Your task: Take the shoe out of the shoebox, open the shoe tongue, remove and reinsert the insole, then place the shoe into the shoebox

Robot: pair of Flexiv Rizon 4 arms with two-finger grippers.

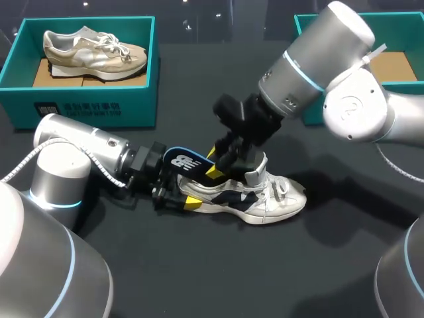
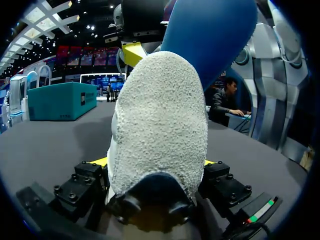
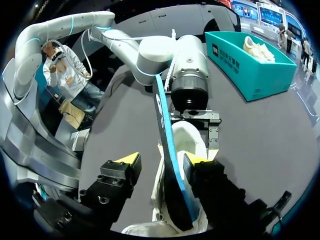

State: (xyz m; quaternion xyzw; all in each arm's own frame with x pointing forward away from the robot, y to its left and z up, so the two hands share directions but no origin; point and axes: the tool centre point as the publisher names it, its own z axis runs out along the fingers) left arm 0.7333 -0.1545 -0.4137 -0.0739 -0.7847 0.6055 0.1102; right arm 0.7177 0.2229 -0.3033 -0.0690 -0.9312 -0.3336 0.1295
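Shoe: a white and navy shoe [image 1: 265, 199] [image 2: 160, 120] [image 3: 195, 140] lies on its sole on the dark table [image 1: 199, 278], toe toward my right side, outside both boxes.
Left gripper: the left gripper [image 1: 180, 197] [image 2: 155, 165] is closed on the shoe's heel. In its own wrist view the heel fills the gap, and only slivers of the yellow tips show on either side.
Insole: a blue insole [image 1: 185, 161] [image 2: 210, 35] [image 3: 164, 135] stands up out of the shoe's opening and leans back over the heel. Its front end is hidden inside the shoe.
Right gripper: the right gripper [image 1: 225, 162] [image 3: 160, 161] sits over the shoe's opening with its fingers partly open. The insole runs on edge against one finger, with a clear gap to the other.
Tongue and laces: the laces are in plain view toward the toe, and the tongue stands up just in front of the right gripper's fingers.
Shoebox: a teal shoebox [image 1: 86, 106] [image 3: 250, 70] stands at the far left, well apart from the shoe, with a beige shoe [image 1: 93, 50] [image 3: 257, 47] in it.
Second box: another teal box [image 1: 404, 86] [image 2: 60, 100] at the far right is largely hidden by the right arm, and its inside is only partly seen.
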